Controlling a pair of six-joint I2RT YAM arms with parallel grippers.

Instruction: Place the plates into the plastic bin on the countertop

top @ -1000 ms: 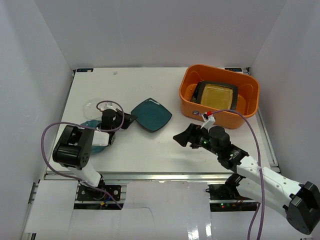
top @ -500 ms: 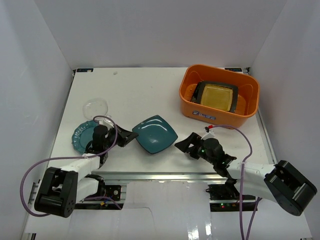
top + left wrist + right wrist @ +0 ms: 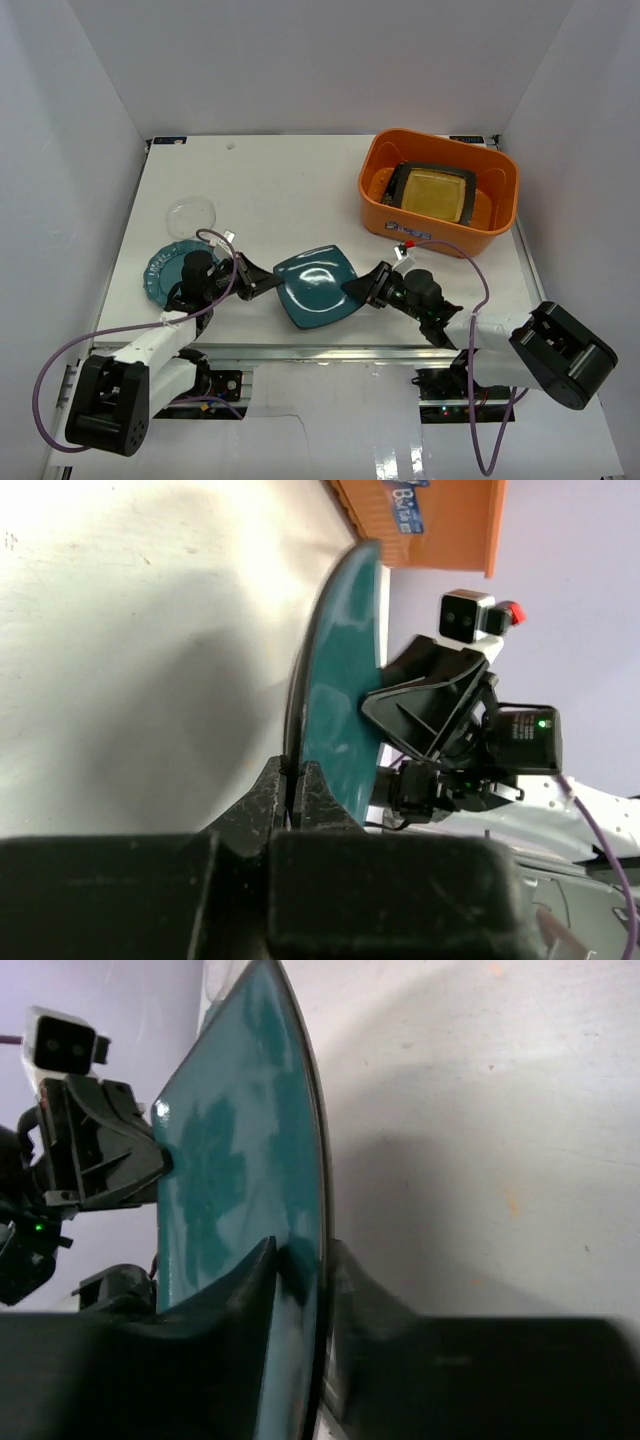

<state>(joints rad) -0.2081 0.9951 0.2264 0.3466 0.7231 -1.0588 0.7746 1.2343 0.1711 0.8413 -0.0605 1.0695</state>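
Right now my left fingers [image 3: 262, 282] are shut tight on the left rim of the dark teal plate [image 3: 315, 285]. The left wrist view shows that rim [image 3: 340, 710] pinched between the two black tips [image 3: 300, 790]. My right fingers [image 3: 362, 290] sit on the opposite rim, one on each face of the plate [image 3: 240, 1130]. They press against it rather than standing wide, so both sets of fingers have hold of this one plate.

The plate is outside the orange bin [image 3: 440, 235], near it, off the bin's front left corner and closer to my bases. It hangs at a tilt between my two wrists. I cannot tell whether its low edge touches the bench [image 3: 280, 180].

Inside the bin lies the black-rimmed yellow plate [image 3: 435, 190], nearer the bin's left wall. The white-blue label [image 3: 403, 229] is on the bin's front wall, the wall that faces the teal plate. In the left wrist view that labelled wall [image 3: 440, 520] shows beyond the plate's far edge.

Well to the left of the bin, past the teal plate and my left arm, a blue round plate [image 3: 160, 275] rests on the bench. A small clear dish [image 3: 190, 213] lies just behind it, also well apart from the bin.
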